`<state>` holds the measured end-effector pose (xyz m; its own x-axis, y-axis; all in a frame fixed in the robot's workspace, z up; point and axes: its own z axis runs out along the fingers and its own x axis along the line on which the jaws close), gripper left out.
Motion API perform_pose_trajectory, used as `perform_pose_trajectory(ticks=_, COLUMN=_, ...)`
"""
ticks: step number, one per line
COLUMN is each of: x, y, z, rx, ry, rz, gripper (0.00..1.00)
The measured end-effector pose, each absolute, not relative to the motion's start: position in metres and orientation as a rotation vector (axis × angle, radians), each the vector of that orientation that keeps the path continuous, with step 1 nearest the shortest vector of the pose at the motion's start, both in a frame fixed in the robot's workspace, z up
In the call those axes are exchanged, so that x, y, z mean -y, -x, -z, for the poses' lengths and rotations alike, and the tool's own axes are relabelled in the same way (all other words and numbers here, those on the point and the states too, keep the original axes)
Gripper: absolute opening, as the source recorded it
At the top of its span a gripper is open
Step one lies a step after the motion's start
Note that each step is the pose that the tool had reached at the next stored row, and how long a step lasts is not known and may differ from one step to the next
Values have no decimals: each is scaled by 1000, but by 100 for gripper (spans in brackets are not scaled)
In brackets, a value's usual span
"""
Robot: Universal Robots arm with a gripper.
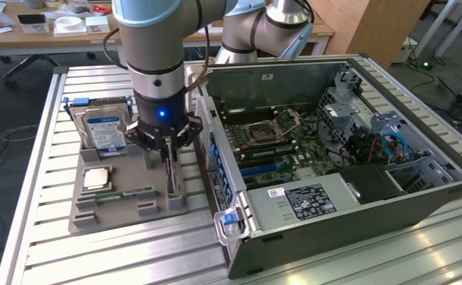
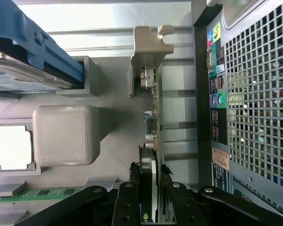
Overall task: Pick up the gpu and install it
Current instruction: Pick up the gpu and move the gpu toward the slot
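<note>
Although the exterior view shows you the arm (image 1: 158,53) vertical, the wrist view reveals the gripper (image 2: 151,176) clamped on the gpu (image 2: 151,108).

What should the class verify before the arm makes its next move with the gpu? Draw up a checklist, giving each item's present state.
1. Gripper closed on the gpu's two faces: ok.
2. gpu standing on edge in the grey fixture: ok.
3. Computer case open side up, motherboard exposed: ok.
4. Expansion slots clear of cables: cannot tell.
5. Hard drive apart from the gripper: ok.
</note>
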<state>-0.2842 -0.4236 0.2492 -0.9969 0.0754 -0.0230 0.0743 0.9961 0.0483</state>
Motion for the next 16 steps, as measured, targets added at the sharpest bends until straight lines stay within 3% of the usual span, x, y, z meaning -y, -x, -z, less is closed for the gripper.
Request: perform_pose_trajectory(ticks=16, x=424, y=284, z=-320, rx=-3114, ry=-117, rz=-74, gripper=27)
